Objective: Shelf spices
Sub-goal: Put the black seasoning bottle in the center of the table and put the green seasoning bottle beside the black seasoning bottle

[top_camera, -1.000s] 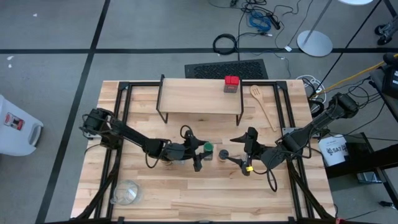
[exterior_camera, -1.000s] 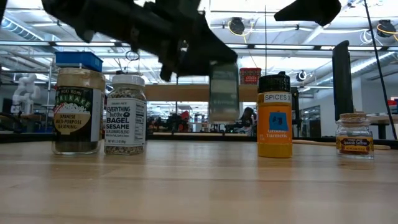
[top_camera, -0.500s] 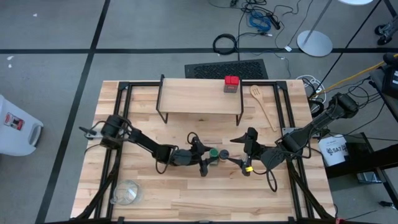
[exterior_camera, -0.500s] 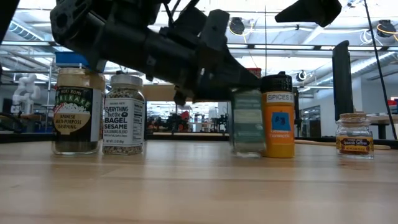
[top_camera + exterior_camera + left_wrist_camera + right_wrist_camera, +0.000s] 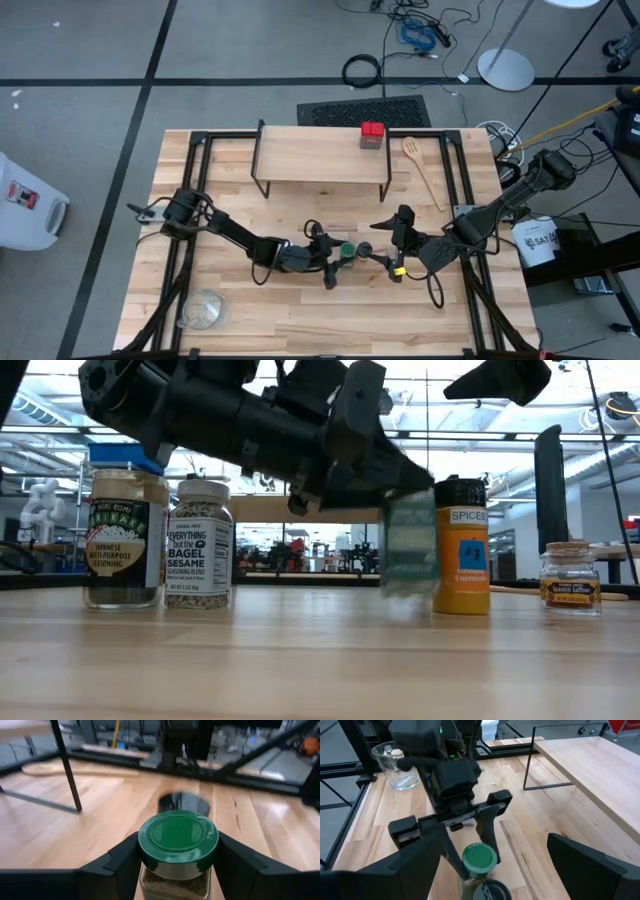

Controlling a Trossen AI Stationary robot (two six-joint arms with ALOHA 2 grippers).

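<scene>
A green-lidded spice jar sits clamped between the two dark fingers of the left hand near the middle of the desk. It stands upright, long axis vertical and lid facing up. In the low view the jar is smeared, its label unreadable, and whether its base touches the wood cannot be told. From the right wrist view the same green lid shows from above, with the lid itself and the black-lidded jar in front covering most of the glass below it.

Just beside it, on the side toward the right arm, stands an orange jar with a black lid, upright and partly hidden behind the held jar in the low view; only its dark top shows from overhead. The right hand hangs close beyond that jar with its fingers spread apart, gripping nothing.

Farther out along the low view stand three more upright jars: a bagel seasoning jar, a Japanese seasoning jar with its lid cut across by the arm, and a small cork-topped saffron jar. These three cannot be picked out under the arms in the high view.

At the far side of the desk the shelf carries a red square tin near its right end. A wooden spoon lies beside the shelf, and a clear glass bowl sits at the near left corner.
</scene>
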